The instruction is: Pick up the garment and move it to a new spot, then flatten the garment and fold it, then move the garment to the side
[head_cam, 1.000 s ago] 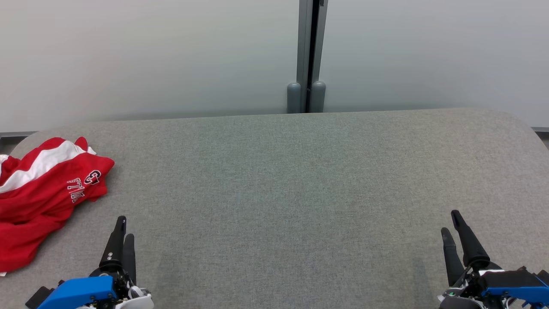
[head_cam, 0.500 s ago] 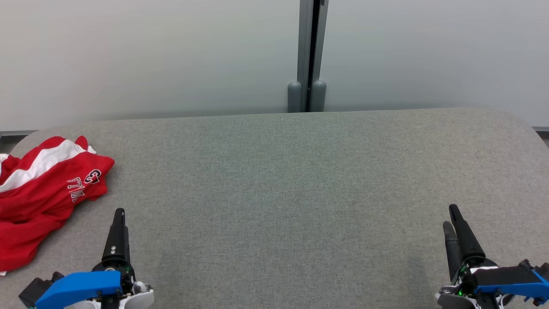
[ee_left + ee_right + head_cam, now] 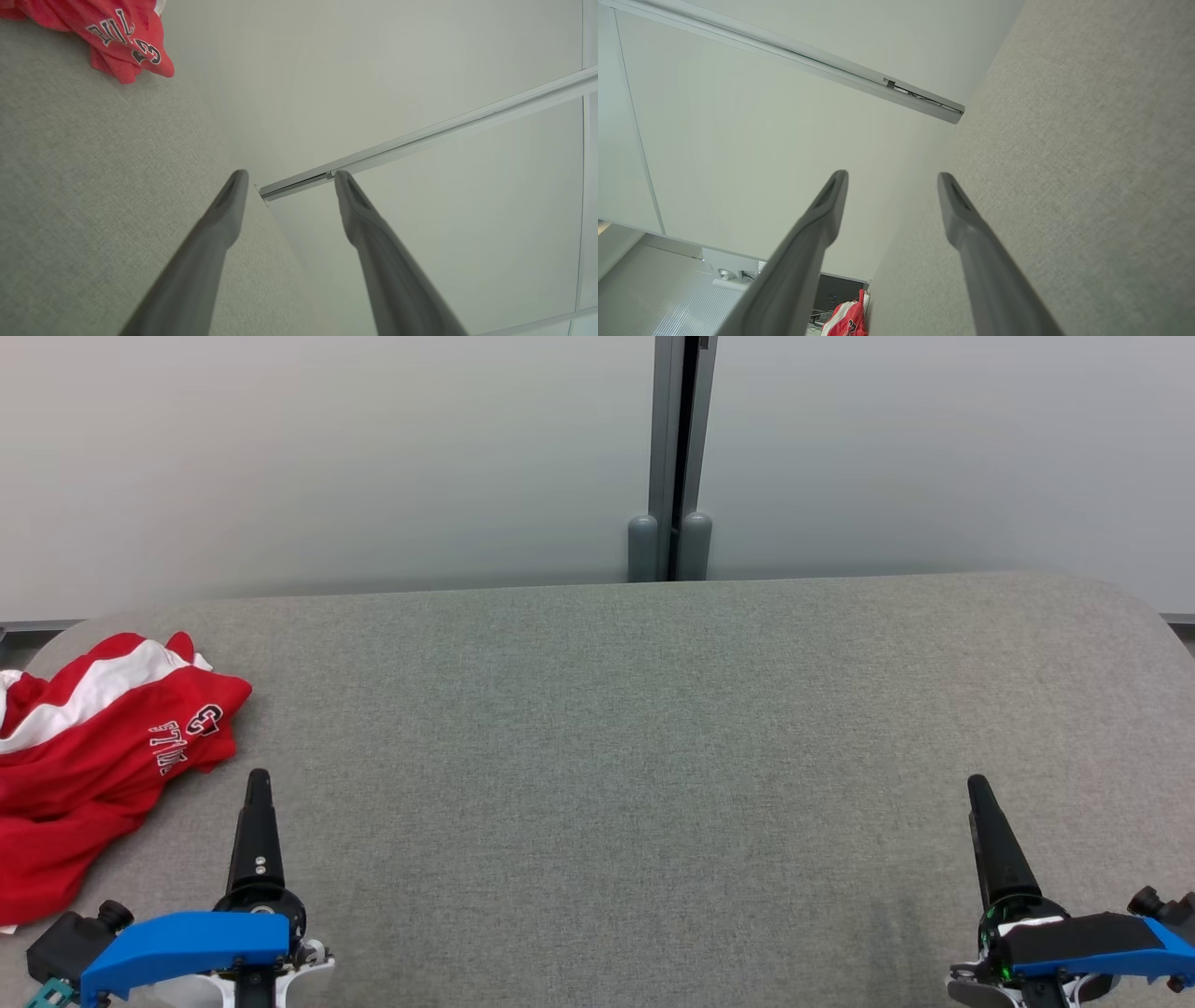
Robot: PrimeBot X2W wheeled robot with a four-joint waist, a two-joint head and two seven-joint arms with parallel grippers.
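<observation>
The garment [image 3: 89, 756] is a red jersey with a white stripe and lettering, lying crumpled at the far left of the grey table [image 3: 607, 728]. A corner of the garment [image 3: 121, 39] shows at the top left of the left wrist view, and a small part of the garment [image 3: 845, 319] shows far off in the right wrist view. My left gripper [image 3: 257, 784] hovers just right of the jersey, turned edge-on, open and empty [image 3: 287, 179]. My right gripper [image 3: 978, 789] stands near the table's right front, open with nothing between its fingers [image 3: 892, 179].
A pale wall with a grey vertical post [image 3: 670, 457] runs behind the table. The table's rounded corners sit at the far left and far right. Wide grey fabric surface lies between the two grippers.
Both grippers have rolled about their wrists, so their two fingers now line up edge-on in the head view, and both tips have risen slightly. The jersey has not moved.
</observation>
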